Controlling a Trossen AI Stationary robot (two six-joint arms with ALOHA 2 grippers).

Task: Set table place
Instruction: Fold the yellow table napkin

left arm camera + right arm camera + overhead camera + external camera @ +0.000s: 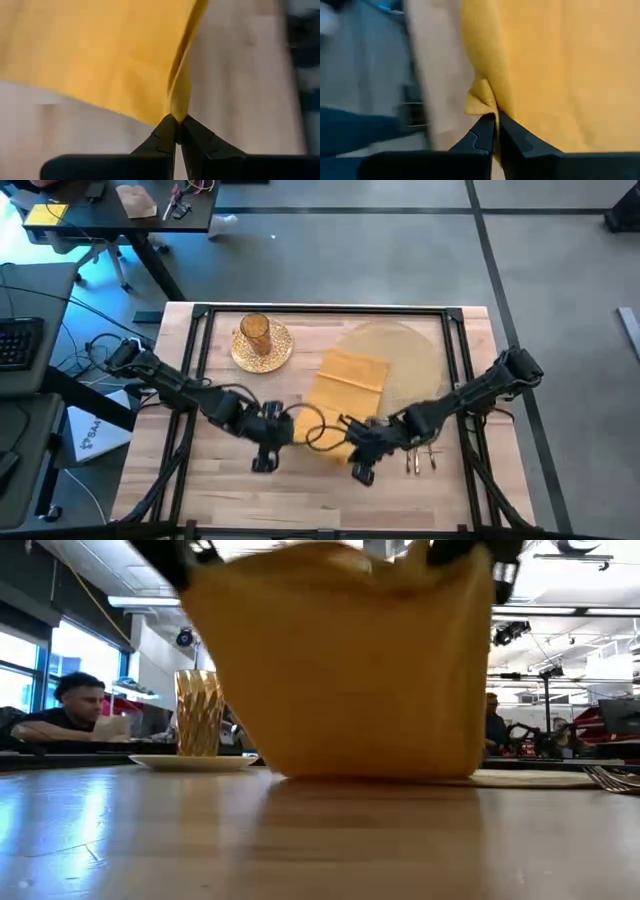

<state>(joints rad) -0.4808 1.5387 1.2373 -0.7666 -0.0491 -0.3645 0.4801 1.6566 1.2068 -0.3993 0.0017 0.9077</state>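
- Left gripper: fingers pressed together, pinching a near corner of the yellow cloth napkin; sits near-centre of the light wood plank table.
- Right gripper: fingers also closed on the napkin's other near corner, just right of the left gripper.
- Napkin: near edge lifted by both grippers; far part lies on the tabletop, overlapping the left edge of the round tan woven placemat.
- Gold speckled plate: far-left of the table, amber ribbed glass standing upright on it.
- Copper-coloured cutlery: flat on the wood, near-right, just beside the right gripper.
- Low view: person seated at far left in the room behind.
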